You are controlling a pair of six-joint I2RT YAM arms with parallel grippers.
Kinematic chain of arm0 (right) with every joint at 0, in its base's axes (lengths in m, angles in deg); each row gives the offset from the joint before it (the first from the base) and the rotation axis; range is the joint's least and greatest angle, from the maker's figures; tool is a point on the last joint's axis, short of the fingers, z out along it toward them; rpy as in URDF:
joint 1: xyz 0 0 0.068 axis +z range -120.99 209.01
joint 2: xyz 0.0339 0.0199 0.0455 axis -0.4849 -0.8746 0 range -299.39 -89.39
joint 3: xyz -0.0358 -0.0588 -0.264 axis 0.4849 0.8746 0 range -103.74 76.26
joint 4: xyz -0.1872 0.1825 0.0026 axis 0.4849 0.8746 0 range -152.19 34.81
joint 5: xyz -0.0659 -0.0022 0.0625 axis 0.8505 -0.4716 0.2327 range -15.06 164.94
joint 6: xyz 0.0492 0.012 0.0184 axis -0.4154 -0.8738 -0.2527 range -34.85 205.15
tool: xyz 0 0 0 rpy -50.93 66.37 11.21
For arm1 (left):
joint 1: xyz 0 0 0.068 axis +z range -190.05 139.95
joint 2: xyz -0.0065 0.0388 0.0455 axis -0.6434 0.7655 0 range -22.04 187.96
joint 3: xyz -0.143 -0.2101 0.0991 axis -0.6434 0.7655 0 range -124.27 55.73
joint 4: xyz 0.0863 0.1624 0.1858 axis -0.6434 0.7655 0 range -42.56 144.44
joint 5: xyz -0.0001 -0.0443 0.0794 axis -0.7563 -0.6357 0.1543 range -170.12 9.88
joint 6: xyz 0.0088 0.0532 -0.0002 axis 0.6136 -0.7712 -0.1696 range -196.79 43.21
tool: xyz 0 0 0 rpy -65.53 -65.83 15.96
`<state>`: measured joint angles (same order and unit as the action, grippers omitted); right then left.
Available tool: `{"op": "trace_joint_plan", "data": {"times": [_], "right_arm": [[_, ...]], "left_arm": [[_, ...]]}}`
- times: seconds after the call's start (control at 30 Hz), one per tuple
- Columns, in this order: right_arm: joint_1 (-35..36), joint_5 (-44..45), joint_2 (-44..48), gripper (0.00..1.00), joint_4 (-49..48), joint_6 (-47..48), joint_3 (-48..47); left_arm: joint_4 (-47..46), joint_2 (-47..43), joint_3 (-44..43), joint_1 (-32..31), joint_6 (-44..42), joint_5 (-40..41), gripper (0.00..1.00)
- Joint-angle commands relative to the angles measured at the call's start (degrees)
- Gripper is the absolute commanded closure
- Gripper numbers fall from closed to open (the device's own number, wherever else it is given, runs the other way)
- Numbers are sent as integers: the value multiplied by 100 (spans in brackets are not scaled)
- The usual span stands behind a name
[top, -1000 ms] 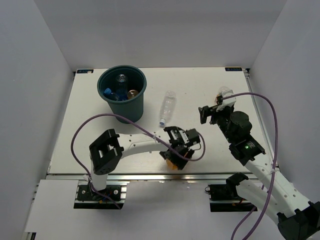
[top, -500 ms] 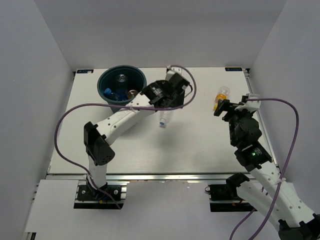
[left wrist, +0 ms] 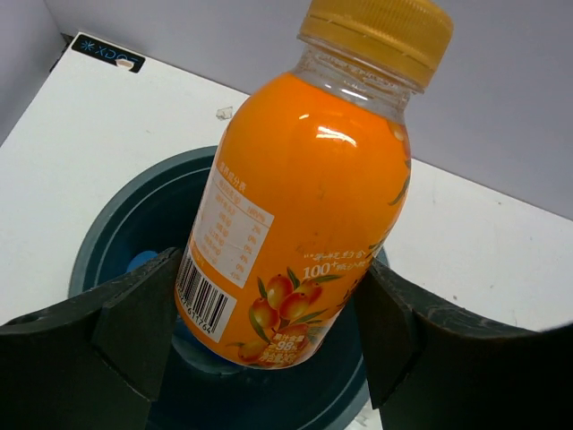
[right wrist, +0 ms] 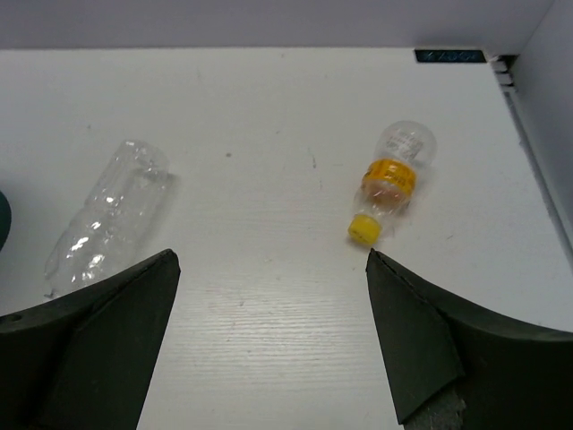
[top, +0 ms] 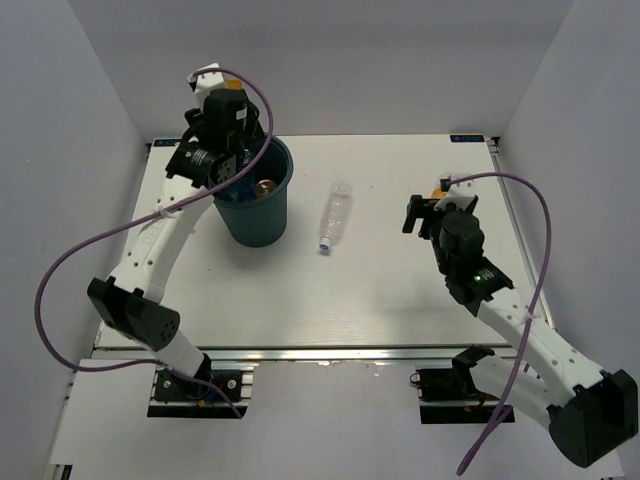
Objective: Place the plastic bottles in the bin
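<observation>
My left gripper (top: 212, 165) is shut on an orange bottle (left wrist: 304, 188) with a yellow-orange cap and holds it upright over the open mouth of the dark teal bin (top: 250, 205), whose rim also shows in the left wrist view (left wrist: 107, 228). Bottles lie inside the bin; a blue cap (left wrist: 139, 262) and a brown cap (top: 265, 187) show. A plain clear bottle (top: 336, 214) lies on the table right of the bin, also in the right wrist view (right wrist: 107, 215). A small clear bottle with a yellow cap (right wrist: 389, 184) lies just ahead of my right gripper (right wrist: 270, 260), which is open and empty above the table.
White walls close the table (top: 380, 290) on three sides. A black label (right wrist: 449, 55) sits at the far right corner by the table's right edge. A purple cable (top: 70, 260) loops off the left arm.
My left arm has swung from the table's near middle up to the bin, carrying the orange bottle. My right gripper has shifted about near the small bottle and stays open.
</observation>
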<state>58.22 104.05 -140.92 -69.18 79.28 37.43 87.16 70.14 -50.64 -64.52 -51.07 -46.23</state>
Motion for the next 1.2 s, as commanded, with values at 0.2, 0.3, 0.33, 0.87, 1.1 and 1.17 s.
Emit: {"op": "trace_joint_plan", "data": {"times": [0.2,0.3,0.33,0.87,1.1,1.17], "right_arm": [[330,-397,-1649,11,-162,-441,-1144],[480,-370,-2202,11,-286,-712,-1512],[498,-370,-2343,11,-312,-784,-1609],[963,-414,-5489,11,381,-2023,-3754],[981,-116,-7027,11,1127,-2286,-5186],[990,-36,-7336,11,1286,-2296,-5458]], "left_arm": [[-325,-148,512,627,-146,-663,6],[-439,-174,512,750,-181,-980,2],[-439,-183,486,759,-216,-989,2],[-624,-1114,1836,1872,319,-628,2],[-1001,-1755,3347,2877,1180,-656,2],[-1072,-1966,3561,2904,1225,-419,2]]}}
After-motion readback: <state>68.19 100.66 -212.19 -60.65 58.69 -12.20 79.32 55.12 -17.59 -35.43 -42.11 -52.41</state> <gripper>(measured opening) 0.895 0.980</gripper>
